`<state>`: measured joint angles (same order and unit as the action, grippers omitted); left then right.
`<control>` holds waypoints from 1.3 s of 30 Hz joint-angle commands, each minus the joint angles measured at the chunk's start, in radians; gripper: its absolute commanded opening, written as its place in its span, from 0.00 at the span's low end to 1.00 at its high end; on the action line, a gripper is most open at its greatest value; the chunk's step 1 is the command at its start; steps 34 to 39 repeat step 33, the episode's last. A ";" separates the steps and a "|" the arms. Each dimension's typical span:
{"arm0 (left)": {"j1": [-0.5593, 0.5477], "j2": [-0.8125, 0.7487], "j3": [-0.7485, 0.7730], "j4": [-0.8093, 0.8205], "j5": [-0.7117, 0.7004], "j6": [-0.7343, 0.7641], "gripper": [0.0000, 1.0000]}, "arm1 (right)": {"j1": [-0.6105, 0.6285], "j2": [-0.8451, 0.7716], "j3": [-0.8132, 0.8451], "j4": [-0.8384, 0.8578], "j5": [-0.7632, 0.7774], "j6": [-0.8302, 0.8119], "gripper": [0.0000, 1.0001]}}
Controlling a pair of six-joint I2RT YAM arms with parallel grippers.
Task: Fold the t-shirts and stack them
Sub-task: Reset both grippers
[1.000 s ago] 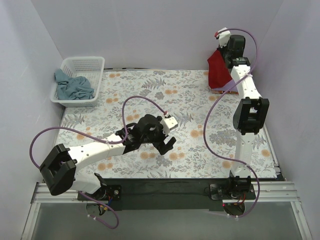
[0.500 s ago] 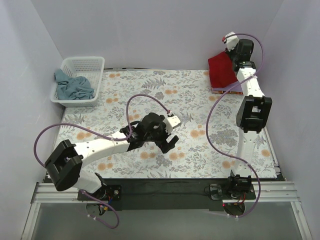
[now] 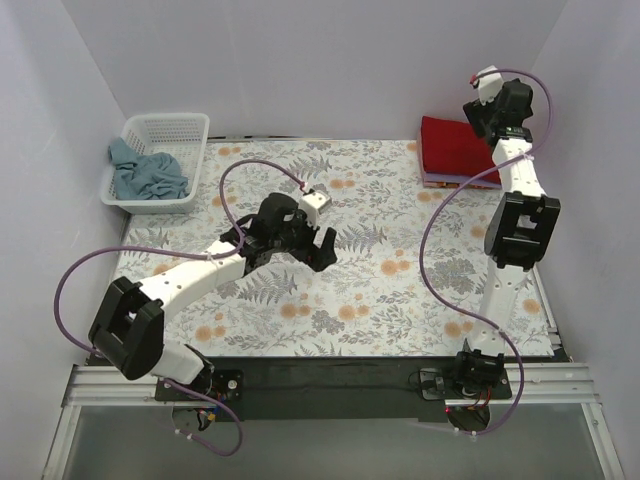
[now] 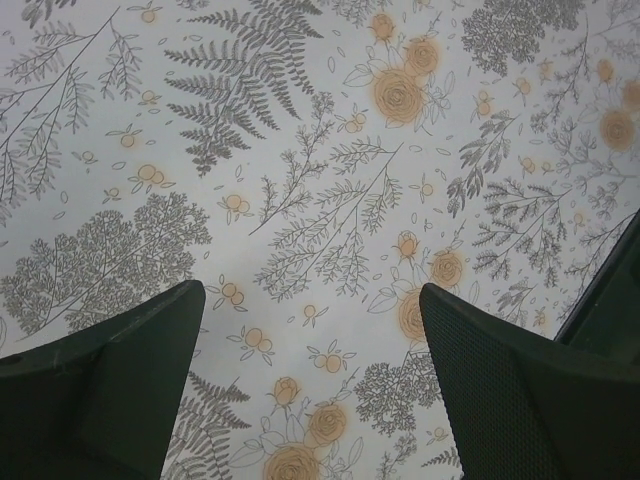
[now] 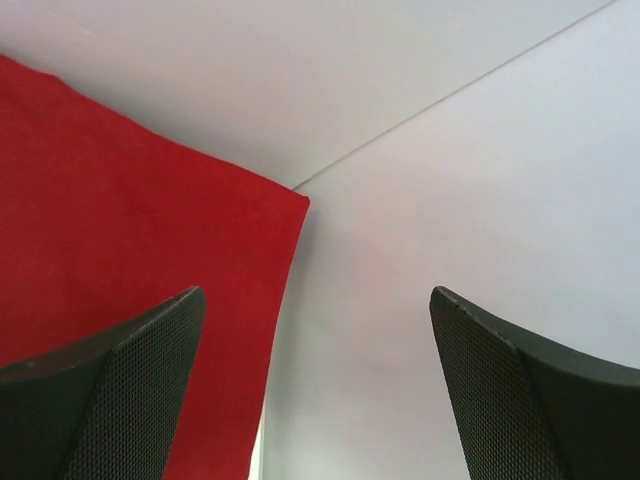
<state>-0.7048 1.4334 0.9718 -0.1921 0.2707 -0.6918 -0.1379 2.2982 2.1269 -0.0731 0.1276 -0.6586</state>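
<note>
From the top camera I see the red shirt (image 3: 455,148) folded flat at the table's 1 o'clock corner. It lies on a lavender shirt (image 3: 436,180), of which only a thin edge shows. My right wrist camera gives none of that pile, just one corner of red against the bare wall (image 5: 450,200). The right gripper (image 3: 474,112) hangs over the pile's far edge, jaws spread wide with nothing between them. The left gripper (image 3: 322,248) hovers over the middle of the table, also spread and grasping nothing. Its wrist view shows only the floral cloth (image 4: 320,200) between the fingers (image 4: 110,380). Only the top camera takes in the white basket (image 3: 168,121) at 10 o'clock, and it holds the blue-grey shirt (image 3: 148,172), crumpled and unfolded.
</note>
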 commanded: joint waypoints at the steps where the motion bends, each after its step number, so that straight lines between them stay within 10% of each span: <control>1: 0.069 -0.045 0.068 -0.067 0.093 -0.109 0.88 | 0.021 -0.192 0.002 -0.061 -0.042 0.066 0.98; 8: 0.373 0.051 0.278 -0.274 0.258 -0.160 0.88 | 0.046 -0.437 -0.108 -0.367 -0.222 0.195 0.98; 17: 0.665 0.211 0.473 -0.509 0.401 -0.095 0.89 | 0.047 -0.842 -0.653 -0.547 -0.515 0.286 0.98; 28: 0.677 -0.034 0.110 -0.431 0.220 0.015 0.89 | 0.054 -1.122 -1.131 -0.492 -0.665 0.349 0.98; 39: 0.677 -0.114 0.065 -0.414 0.177 0.000 0.89 | 0.055 -1.192 -1.222 -0.426 -0.635 0.387 0.98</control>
